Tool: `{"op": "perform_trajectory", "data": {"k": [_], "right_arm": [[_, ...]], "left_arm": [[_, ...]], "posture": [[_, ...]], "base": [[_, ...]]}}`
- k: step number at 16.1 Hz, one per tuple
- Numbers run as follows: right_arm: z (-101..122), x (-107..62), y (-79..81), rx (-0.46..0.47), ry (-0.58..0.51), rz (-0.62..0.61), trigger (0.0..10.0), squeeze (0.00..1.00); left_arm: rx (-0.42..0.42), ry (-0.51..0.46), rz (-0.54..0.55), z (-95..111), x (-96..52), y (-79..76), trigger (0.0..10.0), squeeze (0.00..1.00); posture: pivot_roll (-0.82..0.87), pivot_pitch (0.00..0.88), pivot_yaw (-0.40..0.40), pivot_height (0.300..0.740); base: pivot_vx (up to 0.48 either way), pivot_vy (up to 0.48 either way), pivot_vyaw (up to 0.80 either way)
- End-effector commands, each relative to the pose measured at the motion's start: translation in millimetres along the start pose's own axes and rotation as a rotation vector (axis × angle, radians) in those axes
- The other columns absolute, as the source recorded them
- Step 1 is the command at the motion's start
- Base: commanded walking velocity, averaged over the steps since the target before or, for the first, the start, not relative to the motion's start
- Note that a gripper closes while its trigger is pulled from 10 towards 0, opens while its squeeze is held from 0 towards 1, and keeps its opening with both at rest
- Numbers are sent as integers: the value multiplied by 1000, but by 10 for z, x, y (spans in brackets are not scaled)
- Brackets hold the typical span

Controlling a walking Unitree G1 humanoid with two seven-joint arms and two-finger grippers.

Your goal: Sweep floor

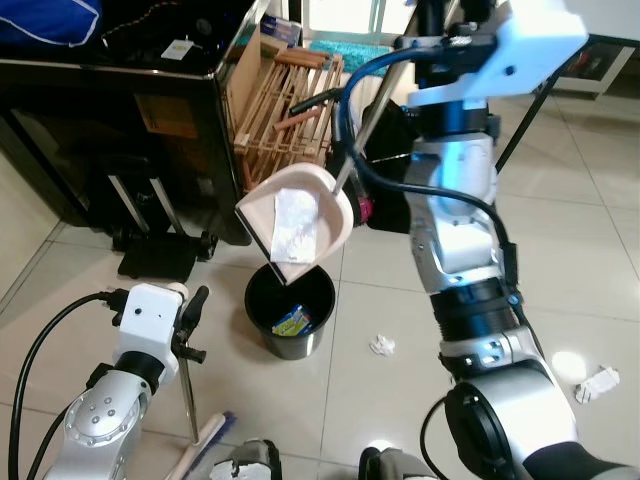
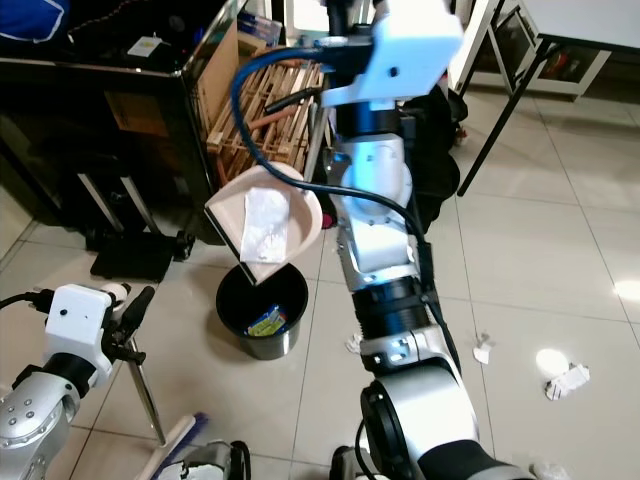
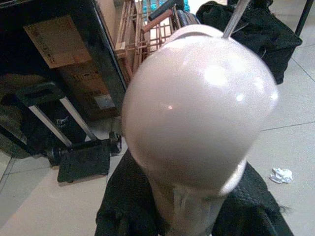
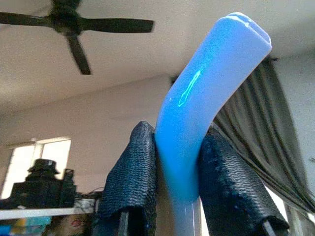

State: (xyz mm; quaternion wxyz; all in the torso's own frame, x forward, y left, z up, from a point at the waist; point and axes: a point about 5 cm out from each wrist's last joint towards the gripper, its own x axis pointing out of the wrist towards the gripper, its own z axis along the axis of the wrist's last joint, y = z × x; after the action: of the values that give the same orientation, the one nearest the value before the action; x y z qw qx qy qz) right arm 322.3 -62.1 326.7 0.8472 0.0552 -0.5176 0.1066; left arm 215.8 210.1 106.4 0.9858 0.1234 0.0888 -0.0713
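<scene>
A pale pink dustpan point(image 1: 300, 215) hangs tilted over a black bin point(image 1: 290, 310), with a crumpled white paper point(image 1: 295, 228) lying in it. Its metal rod point(image 1: 372, 118) runs up to a blue handle point(image 4: 197, 93). My right gripper point(image 1: 415, 45), raised high, is shut on that handle. My left gripper point(image 1: 190, 325), low at the left, is shut on the broom's pale handle; the brush point(image 1: 205, 445) rests on the tiles. The broom handle's rounded end point(image 3: 197, 103) looms close in the left wrist view. A yellow wrapper point(image 1: 292, 321) lies inside the bin.
Paper scraps lie on the tiles to the right of the bin point(image 1: 382, 345) and further right point(image 1: 598, 383). A black cabinet point(image 1: 120, 110), a folded hand trolley point(image 1: 160, 250), a wooden rack point(image 1: 285, 120) and a black bag point(image 3: 256, 34) stand behind the bin.
</scene>
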Motion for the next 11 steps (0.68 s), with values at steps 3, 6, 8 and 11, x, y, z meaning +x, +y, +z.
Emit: {"op": "perform_trajectory", "data": {"k": [3,6,8,11], "right_arm": [[156,109,206,-20,-150,129,10000,0],[125,78,303,-24,-169,155,10000,0],[88,42,364,-29,-174,187,10000,0],[73,33,465,-33,-197,272,10000,0]], "left_arm": [[23,-5,15,-23,-38,51,10000,0],[25,-5,19,-41,-28,70,10000,0],[25,-6,18,-56,-26,75,10000,0],[23,5,14,-187,-44,40,10000,0]], "posture": [[98,199,1,740],[101,197,2,740],[100,198,3,740],[96,194,2,740]], "base": [[0,0,0],[0,0,0],[0,0,0],[0,0,0]]}}
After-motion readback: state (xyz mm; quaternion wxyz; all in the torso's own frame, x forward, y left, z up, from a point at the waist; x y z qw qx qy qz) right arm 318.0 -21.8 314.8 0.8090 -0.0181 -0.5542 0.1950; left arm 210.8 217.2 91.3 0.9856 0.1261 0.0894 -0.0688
